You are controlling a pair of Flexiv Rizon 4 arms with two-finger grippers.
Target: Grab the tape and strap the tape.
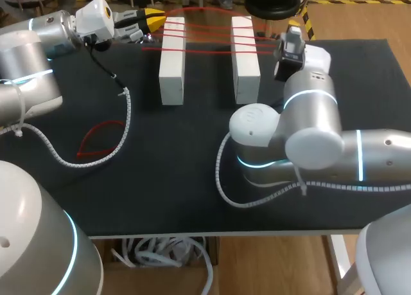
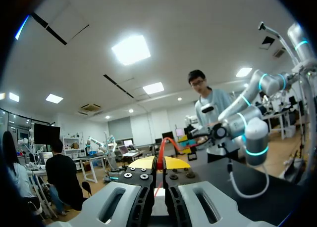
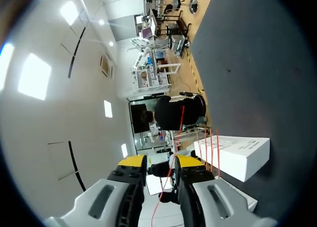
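Two white blocks [image 1: 172,60] [image 1: 245,57] stand side by side on the black table [image 1: 160,192]. A thin red tape [image 1: 209,31] is stretched across them in several lines. At the far left my left gripper [image 1: 156,17] is shut on the tape's end; in the left wrist view the tape [image 2: 166,144] rises from between its closed yellow tips [image 2: 154,162]. My right gripper [image 1: 290,41] is just beyond the right block. In its wrist view the red tape [image 3: 174,170] runs through the gap of the gripper [image 3: 161,161], whose fingers stand apart. The taped block [image 3: 233,155] lies ahead.
A loose loop of red tape [image 1: 97,141] lies on the table's left part, beside the left arm's white coiled cable [image 1: 122,125]. The right arm's elbow [image 1: 308,134] and its cable [image 1: 225,179] fill the table's right part. The table's front edge is near.
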